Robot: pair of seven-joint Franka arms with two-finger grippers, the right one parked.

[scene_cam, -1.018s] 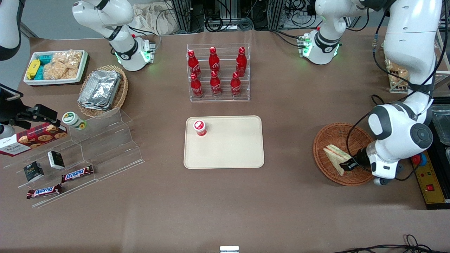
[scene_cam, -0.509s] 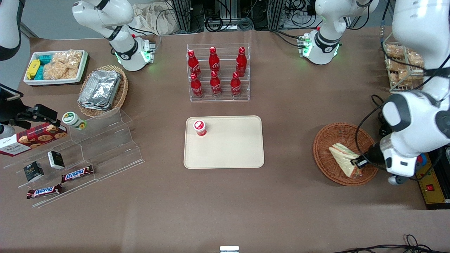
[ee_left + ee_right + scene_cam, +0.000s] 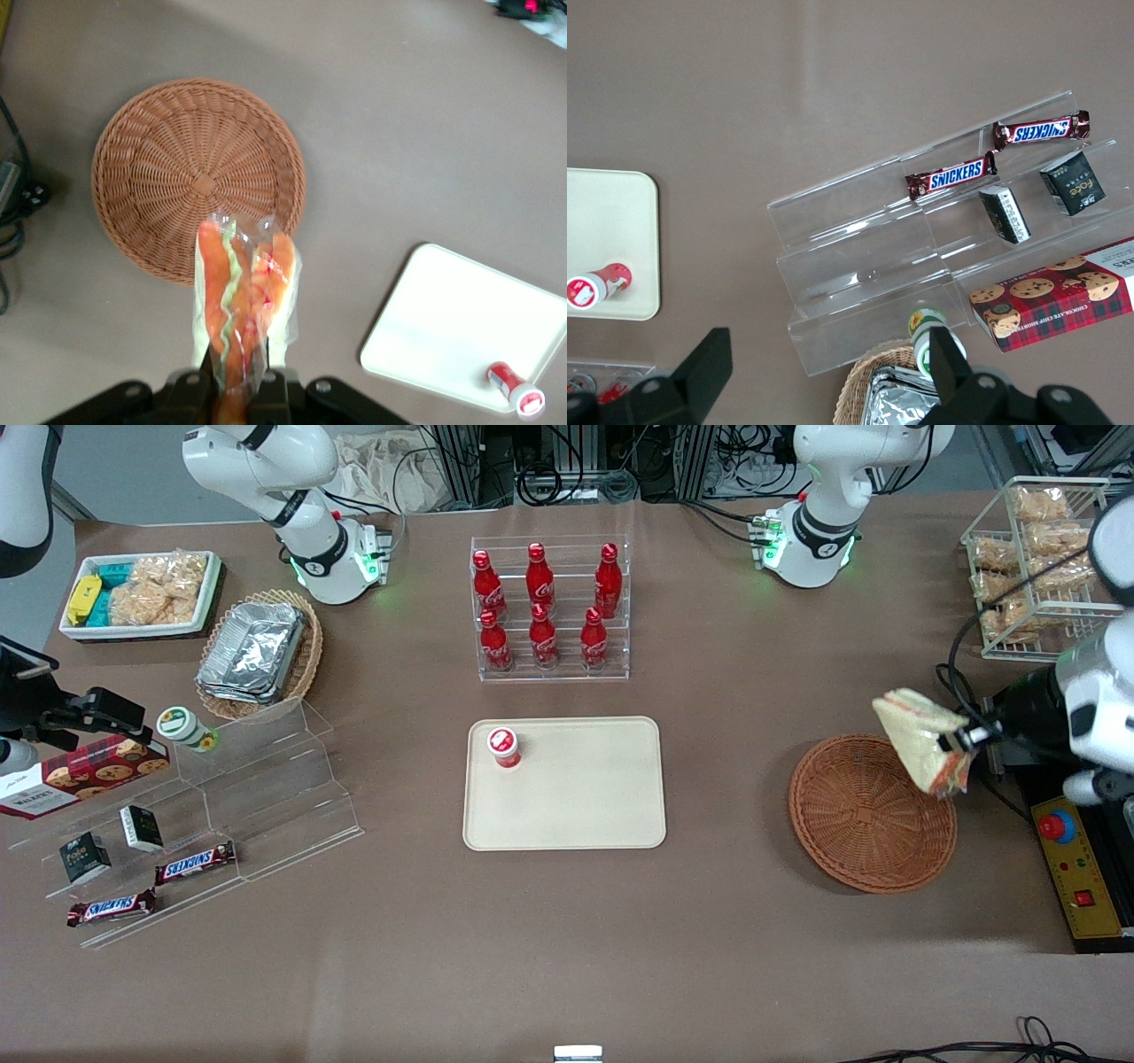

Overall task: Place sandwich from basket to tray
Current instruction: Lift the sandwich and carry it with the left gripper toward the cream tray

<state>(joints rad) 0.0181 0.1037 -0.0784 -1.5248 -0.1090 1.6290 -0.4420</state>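
1. Front view: the brown table [image 3: 567, 939] carries everything, with the working arm [image 3: 1094, 700] reaching in at its own end.
2. Tray [image 3: 564, 783], cream and rectangular, lies flat at the table's middle, nearer the camera than a clear rack of red bottles [image 3: 549, 607]. A small red-capped bottle [image 3: 504, 747] stands on a corner of the tray.
3. Basket [image 3: 872, 812], round and reddish-brown, sits on the table toward the working arm's end, well apart from the tray. The wrist view shows its woven floor [image 3: 199, 177] bare.
4. Sandwich [image 3: 921, 740] hangs in the air above the basket's rim, clear of the wicker, tilted with one corner pointing down. From the wrist view its orange and green filling edge [image 3: 244, 297] faces the camera inside crinkled clear wrap.
5. Claw [image 3: 961, 737] is clamped on the sandwich, gripping it at one end; the wrist view shows the dark fingers [image 3: 266, 390] pinched narrow on the wrap.
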